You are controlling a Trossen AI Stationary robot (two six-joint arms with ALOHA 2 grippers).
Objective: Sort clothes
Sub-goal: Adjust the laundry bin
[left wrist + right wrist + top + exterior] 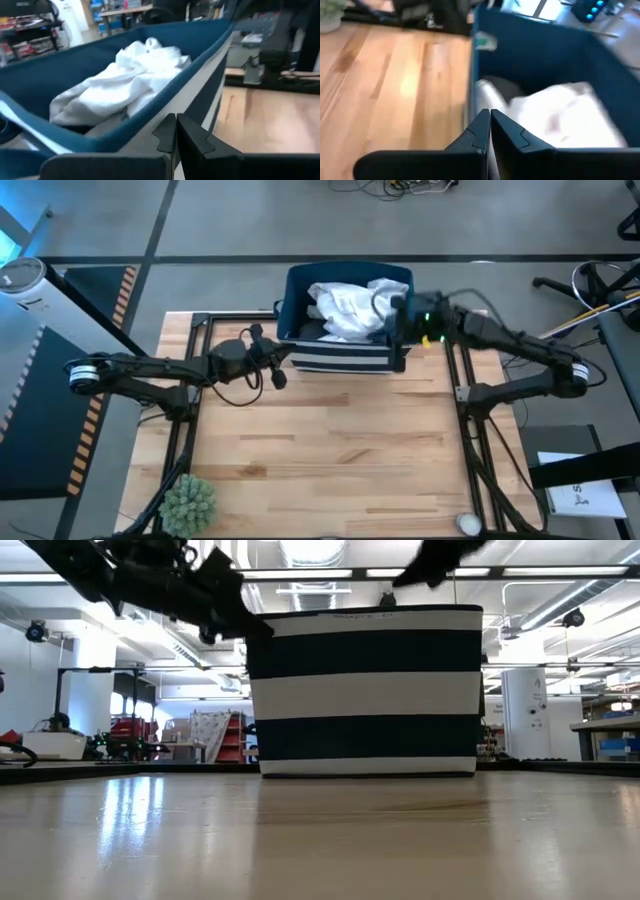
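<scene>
A navy fabric bin with white stripes (345,350) stands at the table's far middle. A large white garment (345,308) lies crumpled inside it, and a bit of grey cloth (107,127) shows under its edge. The other clothes are out of view. My left gripper (282,368) is shut, at the bin's near left corner and level with its rim (165,107). My right gripper (400,345) is shut, at the top edge of the bin's near wall. In the low view the bin (365,690) stands upright on the table. My left gripper has its shut fingertips (167,131) right at the bin's rim; I cannot tell whether they touch it. My right gripper has its shut fingertips (482,120) just over the top edge of the bin's near wall; I cannot tell whether they touch it.
A small green plant (188,505) stands at the table's near left corner. A small white round thing (467,523) lies at the near right corner. Bare wooden table top (320,450) lies between the bin and the near edge.
</scene>
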